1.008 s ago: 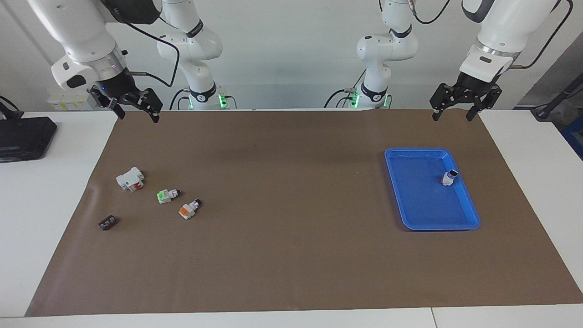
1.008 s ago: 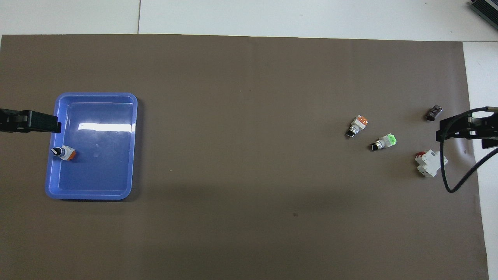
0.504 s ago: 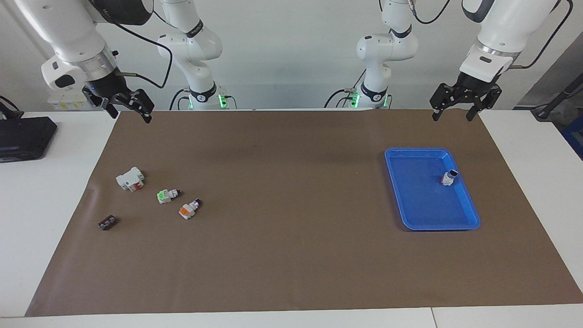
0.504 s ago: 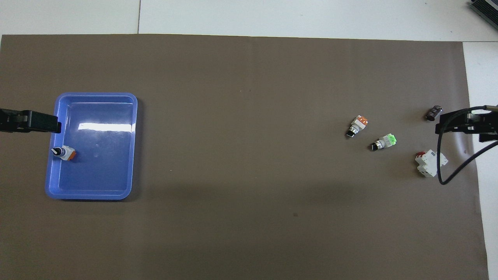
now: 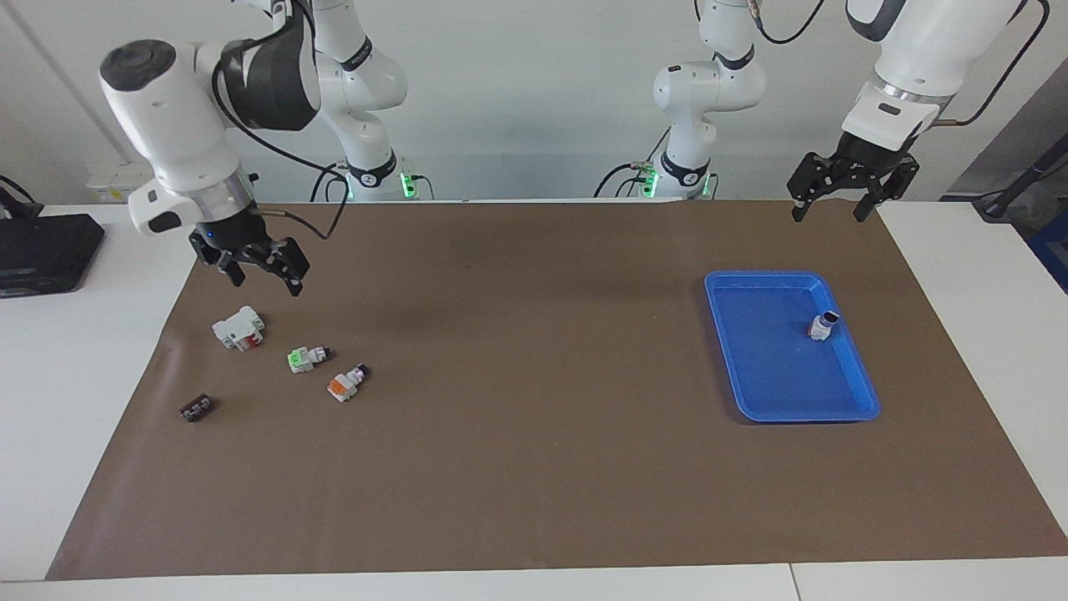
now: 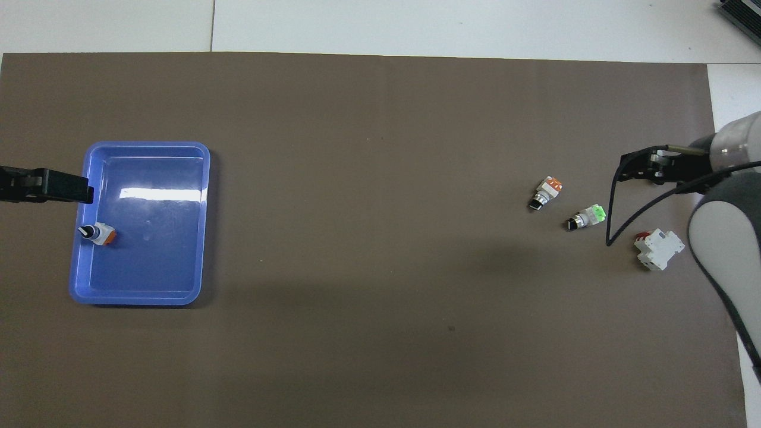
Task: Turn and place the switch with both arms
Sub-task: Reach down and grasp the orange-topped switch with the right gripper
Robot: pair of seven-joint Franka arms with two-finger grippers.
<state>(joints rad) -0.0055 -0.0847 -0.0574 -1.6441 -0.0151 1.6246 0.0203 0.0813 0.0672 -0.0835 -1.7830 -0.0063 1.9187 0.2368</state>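
Since the earlier frame right gripper (image 5: 263,278) has swung out over the mat, fingers apart, off to one side of the white block with red part (image 5: 239,327). Left gripper (image 5: 828,210) waits, fingers apart, holding nothing, over blue tray's outer edge. Switch (image 5: 347,384) lies on mat beside green-ended switch (image 5: 307,358), untouched.

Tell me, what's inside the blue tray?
Inside the blue tray stands one small switch with an orange end, near its wall at the left arm's end. Nothing covers the tray.
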